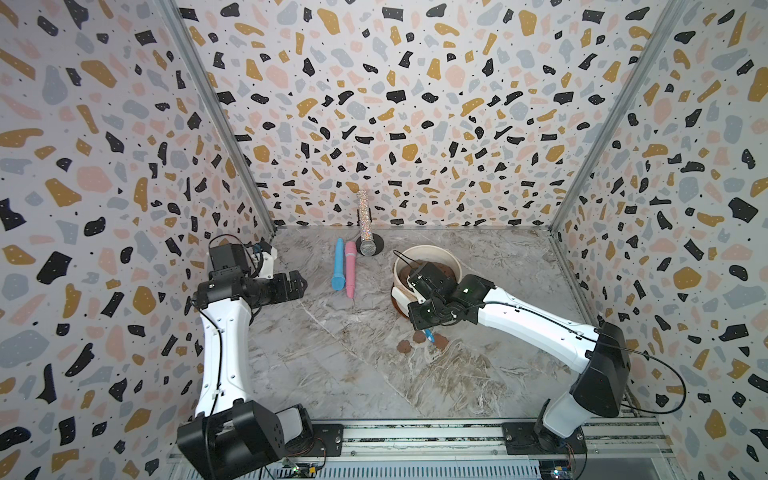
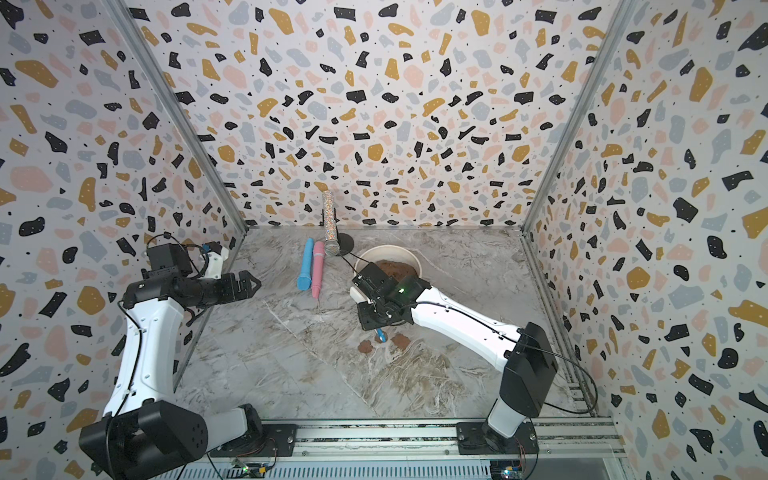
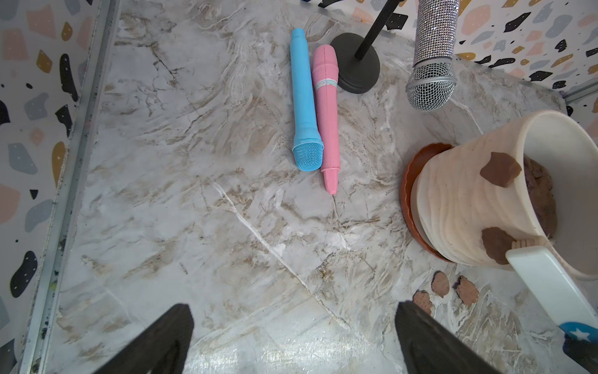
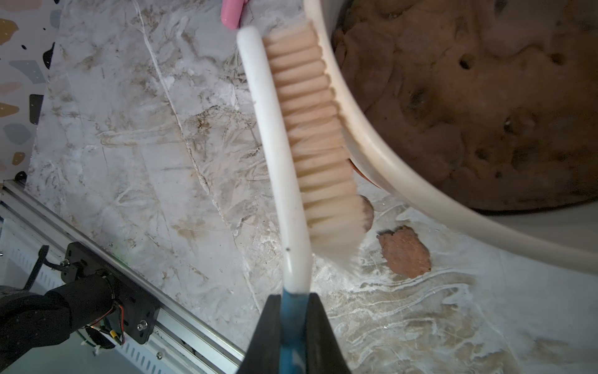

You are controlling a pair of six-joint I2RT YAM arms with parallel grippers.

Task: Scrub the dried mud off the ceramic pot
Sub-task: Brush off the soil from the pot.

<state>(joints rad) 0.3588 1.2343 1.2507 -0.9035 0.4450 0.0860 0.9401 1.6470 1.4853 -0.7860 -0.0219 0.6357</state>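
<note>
Your right gripper (image 4: 293,301) clamps the brush (image 4: 278,145). Its long head lies along the ceramic pot (image 1: 432,251), twelve o'clock from the jaws in a top view, against dried mud (image 3: 495,246). Your left gripper (image 3: 293,306) gapes empty, farther off.

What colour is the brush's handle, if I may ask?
Brush handle: white, blue at its base; right wrist view shows it best.
</note>
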